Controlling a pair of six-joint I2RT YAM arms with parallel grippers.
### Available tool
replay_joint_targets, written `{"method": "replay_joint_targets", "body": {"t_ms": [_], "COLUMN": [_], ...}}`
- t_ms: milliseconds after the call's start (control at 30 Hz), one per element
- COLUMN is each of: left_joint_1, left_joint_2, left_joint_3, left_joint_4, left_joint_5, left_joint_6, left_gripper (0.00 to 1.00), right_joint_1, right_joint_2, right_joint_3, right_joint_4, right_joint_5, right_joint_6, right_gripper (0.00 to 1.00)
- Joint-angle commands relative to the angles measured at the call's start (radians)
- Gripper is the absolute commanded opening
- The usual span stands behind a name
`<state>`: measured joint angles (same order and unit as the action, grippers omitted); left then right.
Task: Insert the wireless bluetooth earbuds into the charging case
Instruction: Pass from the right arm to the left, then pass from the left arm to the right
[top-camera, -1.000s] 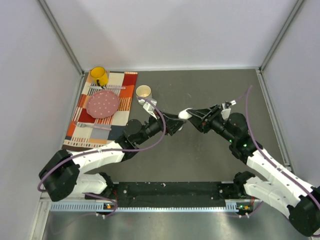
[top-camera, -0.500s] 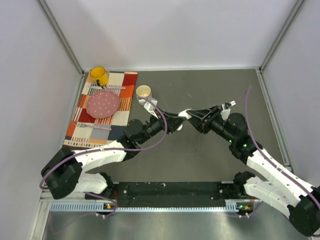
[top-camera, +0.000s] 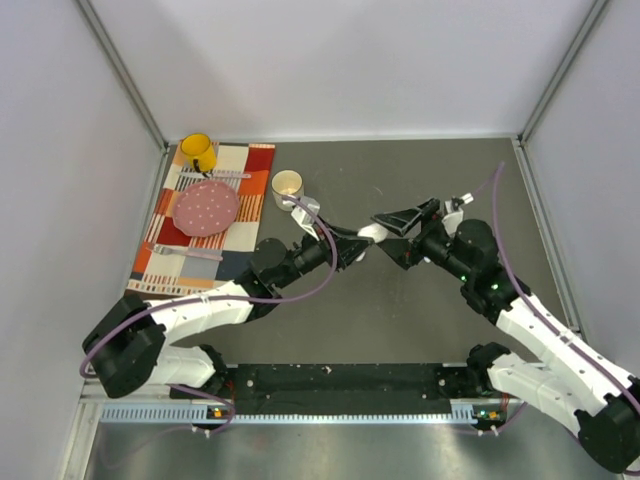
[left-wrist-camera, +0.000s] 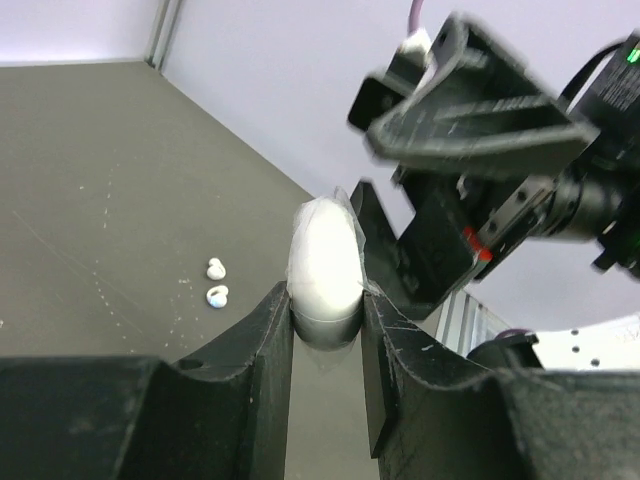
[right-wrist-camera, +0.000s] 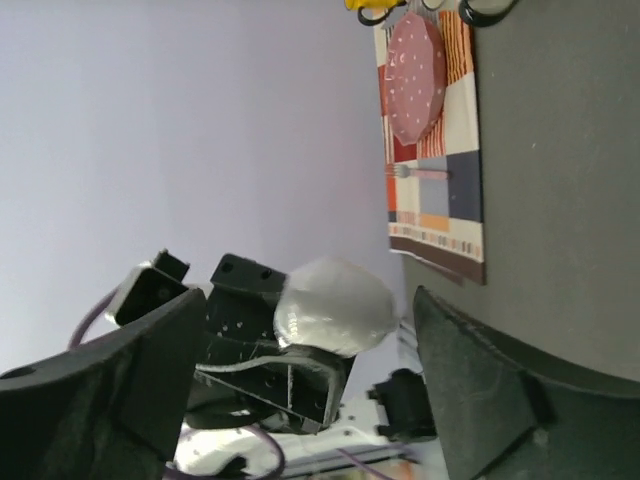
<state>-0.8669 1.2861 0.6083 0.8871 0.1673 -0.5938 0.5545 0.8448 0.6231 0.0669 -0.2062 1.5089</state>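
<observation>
My left gripper (top-camera: 360, 241) is shut on a white pebble-like charging case (top-camera: 371, 231) and holds it above the table's middle. In the left wrist view the case (left-wrist-camera: 325, 262) sits pinched between my fingertips (left-wrist-camera: 327, 300). Two tiny white earbuds (left-wrist-camera: 215, 281) lie on the dark table beyond it, to the left; I cannot make them out in the top view. My right gripper (top-camera: 384, 232) is open, its fingers standing either side of the case without touching it. In the right wrist view the case (right-wrist-camera: 335, 305) is between my spread fingers (right-wrist-camera: 150, 370).
A patterned placemat (top-camera: 235, 235) at the back left carries a pink plate (top-camera: 207, 207), a fork and a yellow mug (top-camera: 198, 152). A cream cup (top-camera: 287, 184) stands next to the mat. Grey walls close in the table on three sides.
My right gripper, which was closed around the case, has opened and let go; its upper finger swung away. My left gripper has closed on the case and now holds it in about the same place.
</observation>
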Motion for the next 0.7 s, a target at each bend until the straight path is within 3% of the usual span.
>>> {"method": "replay_joint_targets", "body": {"t_ms": [0, 167, 333, 500, 667], "left_joint_1": [-0.001, 0.012, 0.028, 0.052, 0.055], "left_joint_2": [-0.077, -0.175, -0.3, -0.344, -0.335], "left_joint_3": [0.015, 0.016, 0.03, 0.031, 0.033], "left_joint_4": [-0.017, -0.2, -0.345, -0.379, -0.37], "left_joint_5": [0.069, 0.127, 0.126, 0.136, 0.15], "left_joint_6": [0.101, 0.221, 0.317, 0.354, 0.35], "left_gripper": [0.03, 0.01, 0.0, 0.0, 0.0], "right_joint_1": [0.007, -0.043, -0.079, -0.079, -0.076], "right_joint_2": [-0.039, -0.027, 0.097, 0.12, 0.138], "right_joint_3": [0.144, 0.216, 0.267, 0.179, 0.167], "right_joint_4": [-0.103, -0.173, -0.176, 0.055, 0.118], "right_joint_5": [0.025, -0.059, -0.35, -0.476, -0.525], "right_joint_6": [-0.226, -0.349, -0.319, -0.173, -0.093], "right_gripper": [0.87, 0.91, 0.9, 0.84, 0.82]}}
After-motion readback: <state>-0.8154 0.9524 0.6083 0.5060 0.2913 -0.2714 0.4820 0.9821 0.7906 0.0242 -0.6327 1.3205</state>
